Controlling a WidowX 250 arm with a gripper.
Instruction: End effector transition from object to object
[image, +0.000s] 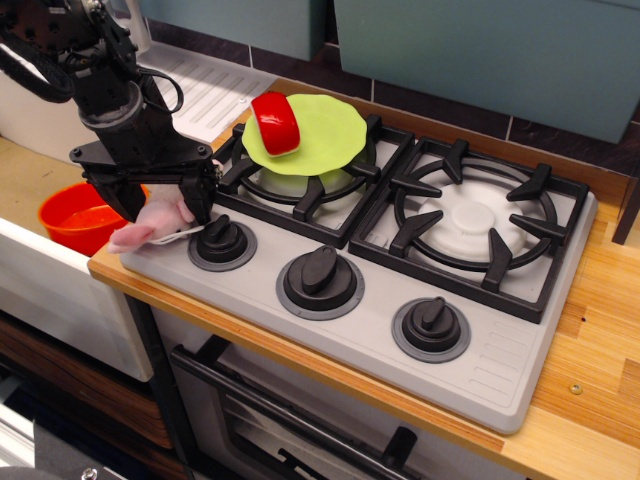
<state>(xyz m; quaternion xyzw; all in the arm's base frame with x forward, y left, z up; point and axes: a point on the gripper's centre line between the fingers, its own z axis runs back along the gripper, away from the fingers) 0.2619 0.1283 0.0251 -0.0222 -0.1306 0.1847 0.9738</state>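
Note:
My black gripper (165, 207) hangs at the front left corner of the toy stove, its two prongs spread apart and pointing down. The pale-pink plush toy (148, 230) lies on that corner, between and just below the prongs, partly hidden by them; I cannot tell whether they touch it. The glossy red block (276, 122) with a white end face lies on the lime-green plate (325, 135), which sits on the back left burner, to the right of the gripper and well apart from it.
An orange pot (72, 216) sits in the sink to the left, behind the gripper. The grey stove (470, 370) has three black knobs along its front, the nearest (222, 241) right next to the plush. A wooden counter (590, 390) runs to the right.

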